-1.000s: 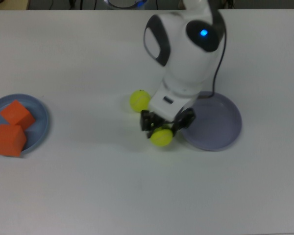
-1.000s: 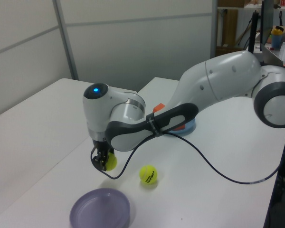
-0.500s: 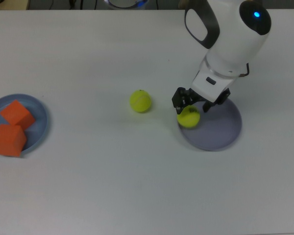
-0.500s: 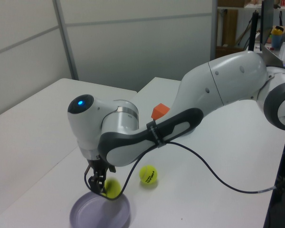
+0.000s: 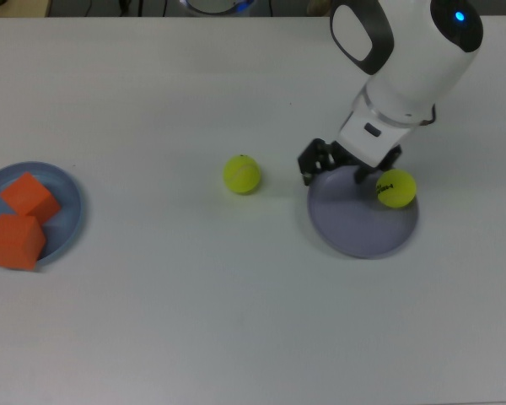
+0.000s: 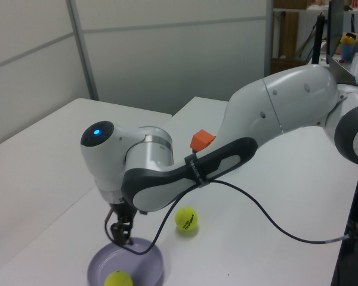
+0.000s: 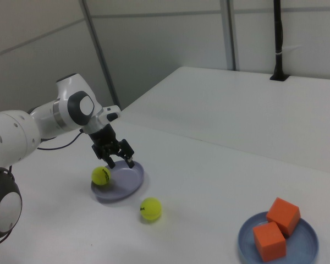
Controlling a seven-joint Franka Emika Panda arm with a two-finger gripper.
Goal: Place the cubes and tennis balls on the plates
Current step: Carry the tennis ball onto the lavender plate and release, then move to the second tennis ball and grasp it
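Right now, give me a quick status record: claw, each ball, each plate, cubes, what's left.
claw: open, empty, above the edge of the lavender-grey plate
lavender-grey plate: holds one tennis ball
ball on plate: free of the claw, near the rim at the top view's right
second tennis ball: on the bare table, between the two plates
light blue plate: holds both orange cubes
left to do: the second tennis ball is not yet on a plate
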